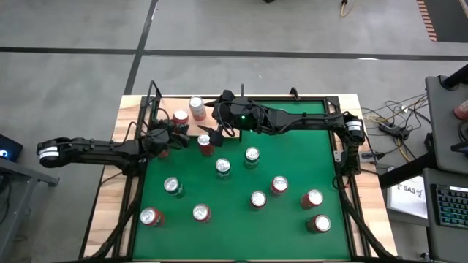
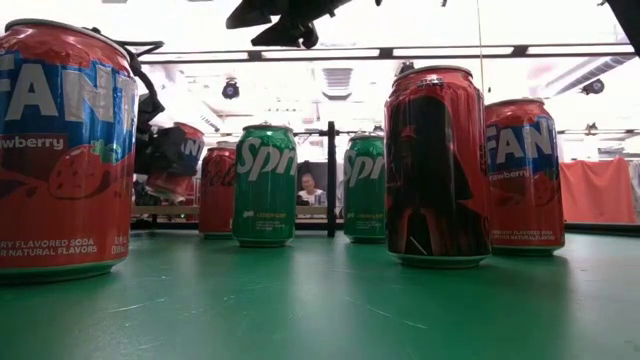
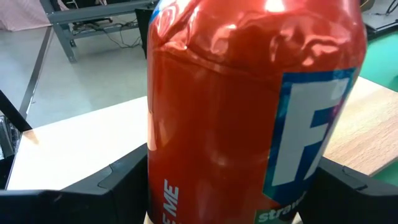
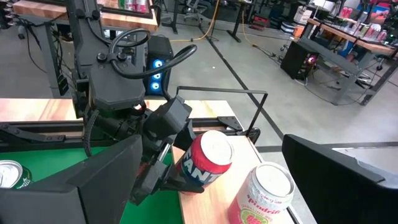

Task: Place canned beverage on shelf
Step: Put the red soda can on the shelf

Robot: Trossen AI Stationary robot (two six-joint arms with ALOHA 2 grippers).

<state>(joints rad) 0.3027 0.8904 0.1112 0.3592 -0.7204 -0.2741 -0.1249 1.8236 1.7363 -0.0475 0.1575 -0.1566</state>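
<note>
Fanta can (image 4: 208,158) clamped in left gripper (image 4: 163,167), tilted, long axis leaning off vertical, hanging just over shelf (image 4: 214,202) at far left of table. Needs righting, then lowering straight down beside pink can (image 4: 264,193) standing close at its side. Right gripper (image 1: 217,131) spread wide, empty, hovering high over right part of shelf; left arm plainly nearer.

Bright overhead light, perhaps overexposed.
</note>
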